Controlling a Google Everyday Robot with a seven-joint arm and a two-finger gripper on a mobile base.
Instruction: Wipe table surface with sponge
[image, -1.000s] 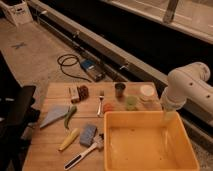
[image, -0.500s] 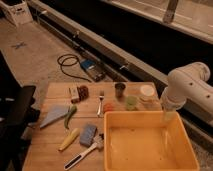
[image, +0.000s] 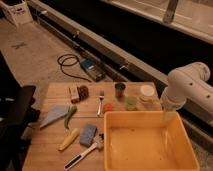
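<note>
Sponge (image: 88, 134): small blue-grey block, flat on table surface (image: 50, 150); end effector (image: 169, 116) spread apart, at yellow bin (image: 135, 114) rim.

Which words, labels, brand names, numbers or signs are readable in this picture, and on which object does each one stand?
No text can be read anywhere.
Small packet on the table surface: any print is too blurred.
White crate on the floor: marks too blurred.
Sponge and yellow bin: no label visible.
Gripper, over the bin's far right corner: no mark visible.
</note>
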